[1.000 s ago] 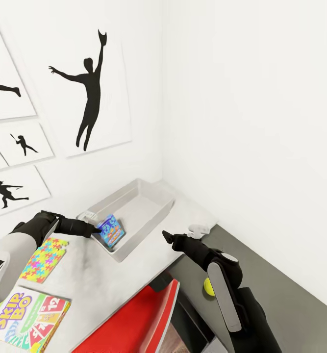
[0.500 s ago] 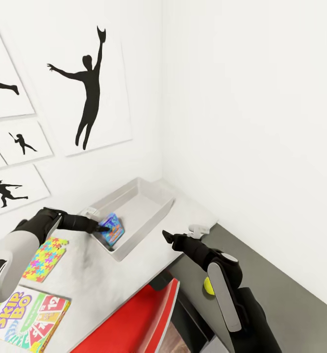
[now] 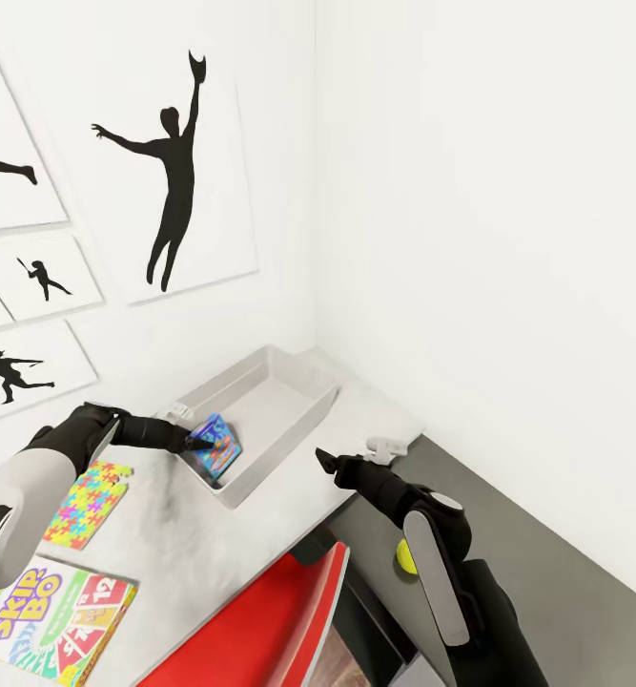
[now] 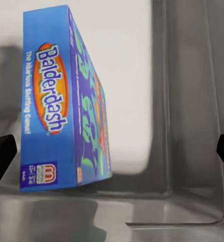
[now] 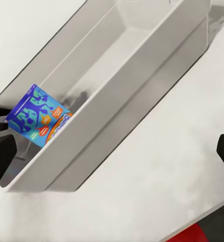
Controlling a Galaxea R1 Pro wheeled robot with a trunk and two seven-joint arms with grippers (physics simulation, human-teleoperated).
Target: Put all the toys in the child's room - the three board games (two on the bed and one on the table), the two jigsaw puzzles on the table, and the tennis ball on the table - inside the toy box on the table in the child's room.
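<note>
One blue board game (image 3: 217, 445) | tilted further into toy box (image 3: 289, 401) | left gripper (image 3: 195, 443) unmoved

Counted: 2 board games (image 3: 215, 446) (image 3: 55, 622), 1 jigsaw puzzle (image 3: 87, 503), 1 tennis ball (image 3: 405, 557), 1 toy box (image 3: 279, 401), 2 pincers (image 3: 199, 443) (image 3: 323, 460).

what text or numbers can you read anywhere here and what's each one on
"Balderdash": on the narrow side of the blue game box standing in the toy box.
"The Hilarious Bluffing Game": small line beside that logo, only just legible.
A small red logo low on that side: too small to read.
"SKIP BO": on the flat game box on the table.
"12": on a red card printed on that box.
Its other print: too blurred to read.
</note>
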